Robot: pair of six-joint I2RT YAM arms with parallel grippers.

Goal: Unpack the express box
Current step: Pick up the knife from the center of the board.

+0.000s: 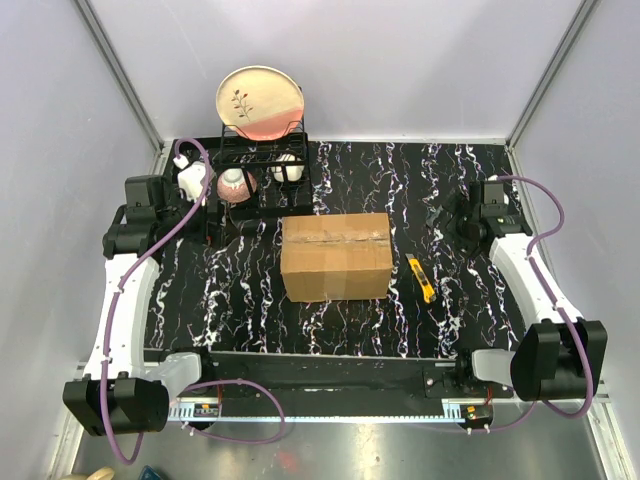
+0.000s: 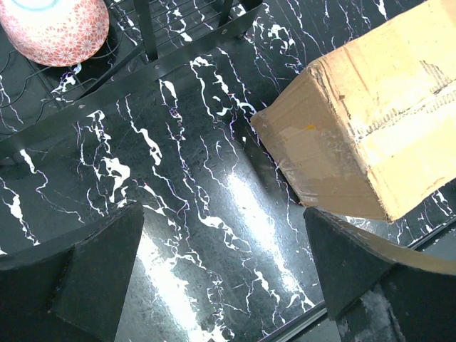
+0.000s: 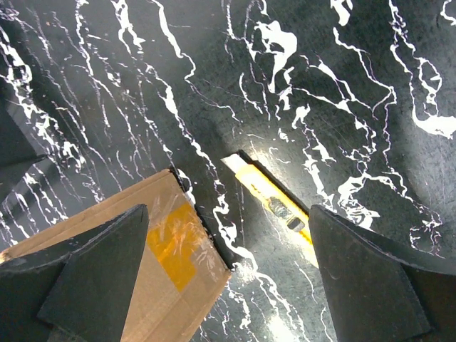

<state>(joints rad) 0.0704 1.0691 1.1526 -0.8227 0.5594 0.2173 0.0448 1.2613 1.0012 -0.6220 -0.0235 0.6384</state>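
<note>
At table centre, express box sits taped.

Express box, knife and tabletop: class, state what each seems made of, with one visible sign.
Express box: matte brown corrugated cardboard; frayed edges, glossy clear tape on the seam. Knife: likely smooth yellow plastic casing. Tabletop: glossy black, white-veined marble look, showing glare; possibly a printed sheet.

The express box is showing matt, rough brown corrugated cardboard, scuffed at the corners, and clear glossy tape is shining on it. The surface is gleaming: smooth, black, veined white like marble, throwing back glare. The utility knife is looking like smooth yellow plastic. The rack is showing thin black wire; the plate and bowl are looking glazed.
</note>
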